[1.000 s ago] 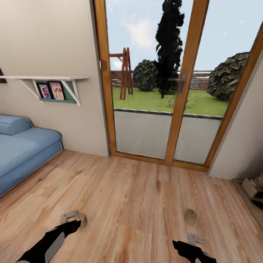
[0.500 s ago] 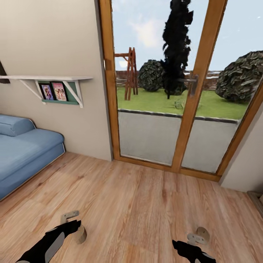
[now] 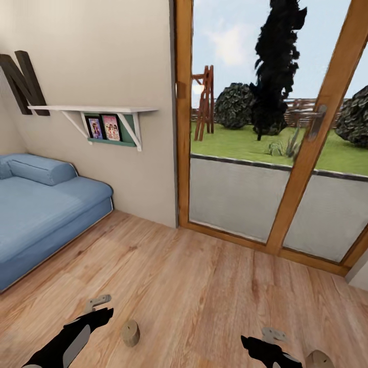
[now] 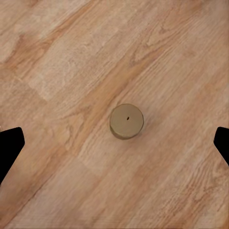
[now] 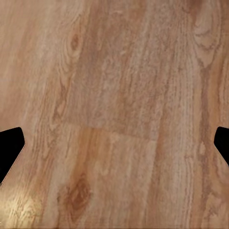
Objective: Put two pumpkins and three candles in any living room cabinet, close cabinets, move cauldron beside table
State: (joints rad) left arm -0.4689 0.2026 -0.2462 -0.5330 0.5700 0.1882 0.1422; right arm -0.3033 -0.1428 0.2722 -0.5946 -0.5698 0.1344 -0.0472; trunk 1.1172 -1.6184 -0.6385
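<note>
Two candles stand on the wooden floor. One candle (image 3: 130, 333) is a stubby beige cylinder just to the right of my left gripper (image 3: 99, 308), and in the left wrist view this candle (image 4: 127, 121) stands upright between the spread dark fingertips (image 4: 10, 147). The other candle (image 3: 318, 359) is at the bottom edge, right of my right gripper (image 3: 272, 336). Both grippers are open and hold nothing. In the right wrist view the fingertips (image 5: 10, 148) frame bare floor. The pumpkins, cabinet, cauldron and table are out of view.
A blue sofa (image 3: 36, 214) runs along the left wall under a white shelf (image 3: 94, 110) with framed pictures. A glass door with a wooden frame (image 3: 306, 163) fills the far side. Wooden floor (image 3: 204, 286) stretches between the sofa and the door.
The head view has turned left: door, shelf and sofa have shifted right in the picture and a dark wall letter has come into view. The candles slid right in the picture; both grippers look the same.
</note>
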